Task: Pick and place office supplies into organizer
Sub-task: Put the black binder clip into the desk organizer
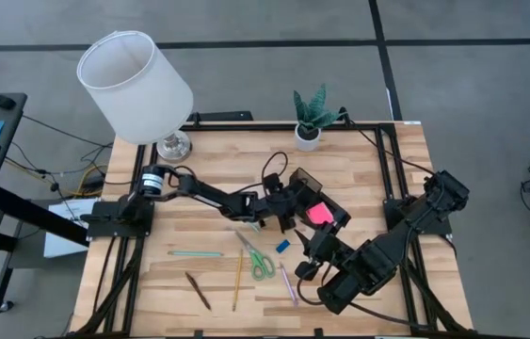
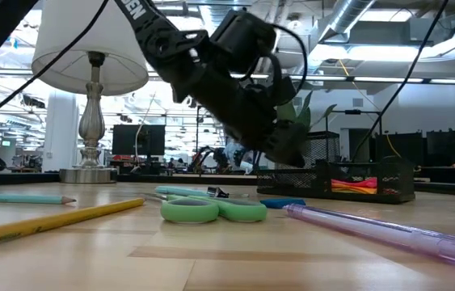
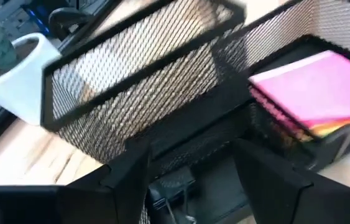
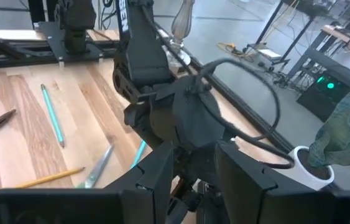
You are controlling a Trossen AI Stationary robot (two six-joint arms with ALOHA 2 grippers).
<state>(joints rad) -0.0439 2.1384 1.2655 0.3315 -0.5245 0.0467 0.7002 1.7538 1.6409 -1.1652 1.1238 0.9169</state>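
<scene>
Near the worktop's left edge we see a white-shaded lamp (image 1: 137, 85) at the far corner, clear of the work. Toward the near edge the unsorted supplies lie spread apart where a claw can reach each alone: a teal pencil (image 1: 195, 253), a brown pen (image 1: 198, 291), a yellow pencil (image 1: 237, 282), green-handled scissors (image 1: 259, 259), a purple pen (image 1: 288, 284) and a small blue eraser (image 1: 282, 247).

At mid-table the left gripper (image 3: 190, 168) hangs over the black mesh organizer (image 3: 162, 93), its fingers spread apart above a low front compartment. A small black clip (image 3: 168, 193) lies in that compartment just under them, so we judge this a release. A pink sticky-note pad (image 3: 324, 93) already sits in the neighbouring compartment, kept flat by its walls. A white pot with a green plant (image 1: 310, 118) stands at the far edge behind the organizer.

To the right, the right gripper (image 4: 193, 165) waits near the organizer's near-right side, fingers parted and holding nothing we can see, pointed at the left arm's wrist. We judge most of the items remain to be placed.
</scene>
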